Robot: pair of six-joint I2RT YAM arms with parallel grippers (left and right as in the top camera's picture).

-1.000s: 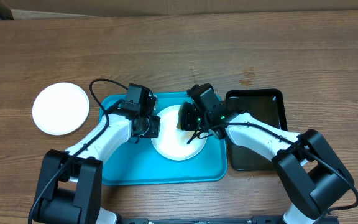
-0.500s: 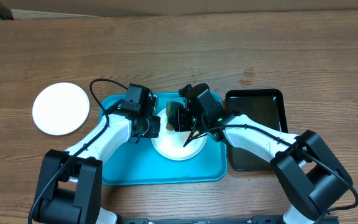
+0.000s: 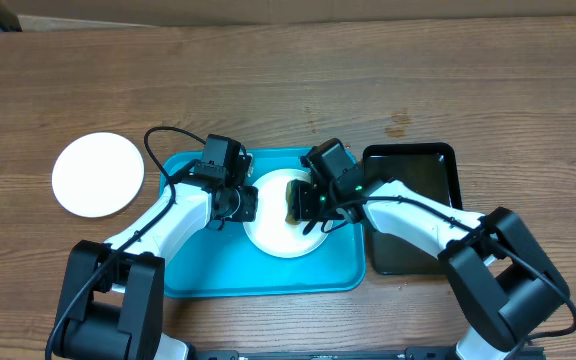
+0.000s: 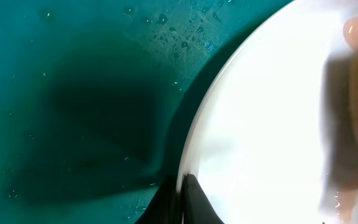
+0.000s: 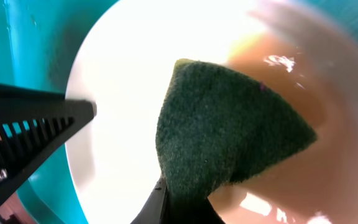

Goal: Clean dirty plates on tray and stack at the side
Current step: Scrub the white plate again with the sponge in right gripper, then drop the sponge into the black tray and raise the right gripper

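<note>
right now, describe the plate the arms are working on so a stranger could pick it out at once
Find the turquoise tray in the middle of the wooden table. On its right half lies a white plate. Unlike the other white plate, alone on bare wood to the left, this one has a dark green sponge on it.
</note>
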